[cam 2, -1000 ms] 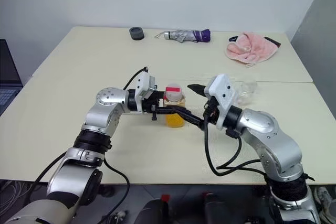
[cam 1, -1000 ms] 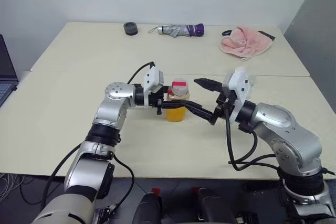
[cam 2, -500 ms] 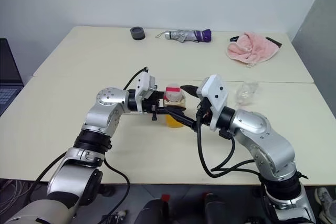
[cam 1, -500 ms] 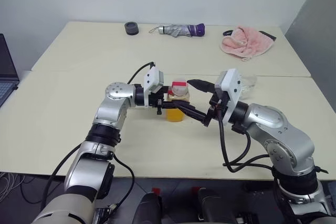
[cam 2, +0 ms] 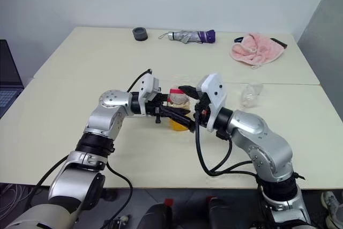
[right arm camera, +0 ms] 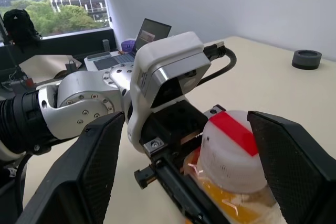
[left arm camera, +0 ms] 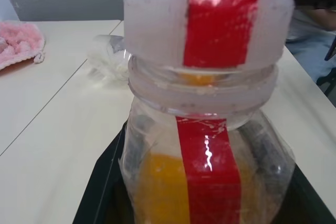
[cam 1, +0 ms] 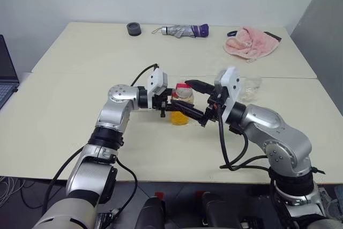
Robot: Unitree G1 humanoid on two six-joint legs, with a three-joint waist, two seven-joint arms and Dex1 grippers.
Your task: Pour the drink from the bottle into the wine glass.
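Observation:
The small clear bottle (cam 1: pixel 180 112), with orange drink (left arm camera: pixel 157 182) in its lower half and a red stripe across its white cap (cam 1: pixel 184 89), stands upright just above the table. My left gripper (cam 1: pixel 172 105) is shut on the bottle's body from the left. From the right, my right gripper (cam 1: pixel 193 100) is open, one black finger above and behind the cap and the other low in front of the bottle; in the right wrist view its fingers (right arm camera: pixel 100 166) stand wide on either side of the cap (right arm camera: pixel 231 148). The clear wine glass (cam 1: pixel 250 86) is on the table behind my right arm.
Along the table's far edge are a pink towel (cam 1: pixel 251 41), a folded grey-and-purple umbrella (cam 1: pixel 185 30) and a small black round thing (cam 1: pixel 133 28). A laptop (cam 1: pixel 5 73) sits at the far left. A seam (cam 1: pixel 80 73) runs across between two tabletops.
My right gripper has edged left and rolled a little, so its open fingers now flank the bottle's cap. The left gripper and the bottle have kept still.

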